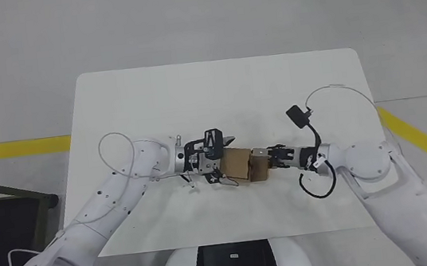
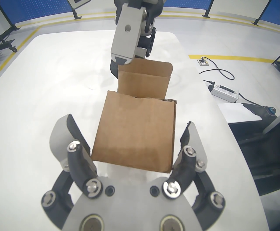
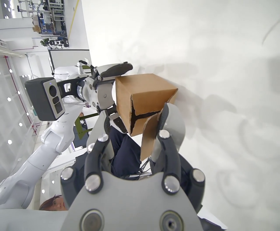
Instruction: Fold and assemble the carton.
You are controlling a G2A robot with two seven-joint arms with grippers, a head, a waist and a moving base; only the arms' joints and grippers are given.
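a white table with rounded corners stands on a grey floor that is crossed by a yellow line. in the left wrist view we see a small grey power unit with a black cable lying on that floor beside the table.

the carton is a small brown cardboard box. it sits over the middle of the table toward the robot's edge, between the two arms. we cannot tell whether its underside touches the table.

the left gripper is at the carton's closed end. its two fingers are spread fully open, one on each side of the carton. in the right wrist view, one dark finger pad lies along an upper edge of the carton.

the right gripper is at the opposite end, which is not closed up. its fingers are partly open and grasp nothing. that end's panels are folded in only partly, with dark gaps between them. one flap sticks out toward the right wrist, and its edge leans on the inner face of one silver finger. in the left wrist view, a fingertip of the right gripper sits at the corner of a rounded flap on that end.
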